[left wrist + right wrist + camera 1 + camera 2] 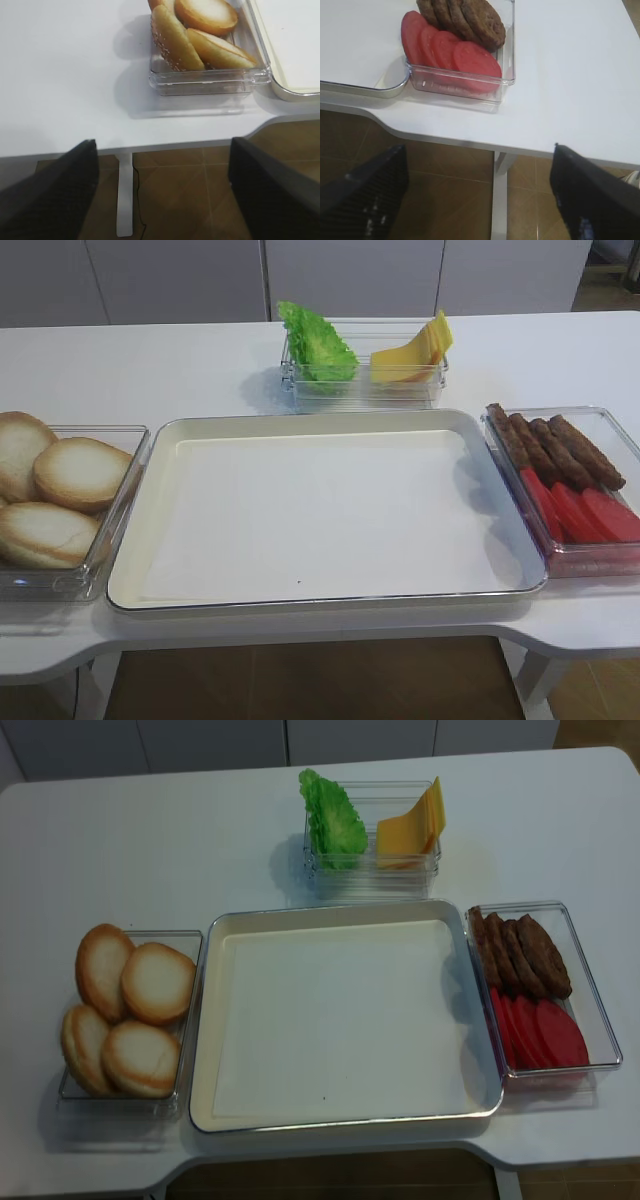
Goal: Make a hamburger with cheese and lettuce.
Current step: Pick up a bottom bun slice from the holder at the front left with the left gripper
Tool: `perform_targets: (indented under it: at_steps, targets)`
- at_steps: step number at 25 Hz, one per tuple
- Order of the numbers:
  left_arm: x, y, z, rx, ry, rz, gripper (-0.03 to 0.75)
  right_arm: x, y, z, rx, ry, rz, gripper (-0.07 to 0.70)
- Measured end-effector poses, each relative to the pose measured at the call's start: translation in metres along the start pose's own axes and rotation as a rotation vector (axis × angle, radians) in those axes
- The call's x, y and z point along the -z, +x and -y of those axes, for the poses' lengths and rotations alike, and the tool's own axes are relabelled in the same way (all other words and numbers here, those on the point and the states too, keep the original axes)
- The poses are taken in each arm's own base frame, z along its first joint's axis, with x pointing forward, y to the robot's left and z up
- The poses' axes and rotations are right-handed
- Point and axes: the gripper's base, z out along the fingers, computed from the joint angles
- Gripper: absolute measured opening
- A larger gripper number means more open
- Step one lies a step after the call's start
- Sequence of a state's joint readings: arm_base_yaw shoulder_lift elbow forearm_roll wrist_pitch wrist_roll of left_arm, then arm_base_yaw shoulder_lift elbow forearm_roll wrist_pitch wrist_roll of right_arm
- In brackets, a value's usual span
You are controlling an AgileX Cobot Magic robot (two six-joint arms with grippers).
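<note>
— Status of the arms?
— Left gripper (pixel 160 200) and right gripper (pixel 480 200) both spread wide, holding nothing, hanging off the table's near edge.
— Ingredients?
— Hamburger (pixel 157 982) bun halves lie in the left bin; lettuce (pixel 335 820) and cheese (pixel 410 825) stand in the far bin. Tray (pixel 340 1116) bare. Advise taking the top bun by its rim and setting it centrally.

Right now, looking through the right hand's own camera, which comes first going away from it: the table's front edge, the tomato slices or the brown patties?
1. The table's front edge, nearest the right gripper, whose jaws stand open below it.
2. The tomato slices, at the clear box's near end.
3. The brown patties, behind them at the far end.
</note>
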State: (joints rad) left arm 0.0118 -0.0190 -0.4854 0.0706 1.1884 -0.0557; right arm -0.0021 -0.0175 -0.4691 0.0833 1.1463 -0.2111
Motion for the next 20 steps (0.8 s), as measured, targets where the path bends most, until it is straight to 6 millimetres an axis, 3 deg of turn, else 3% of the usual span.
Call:
perform_targets:
  at_steps: [20]
  targets:
    - [0.0, 0.0, 0.0006, 0.003, 0.007, 0.0, 0.602, 0.0, 0.0, 0.0, 0.002, 0.0, 0.0, 0.661]
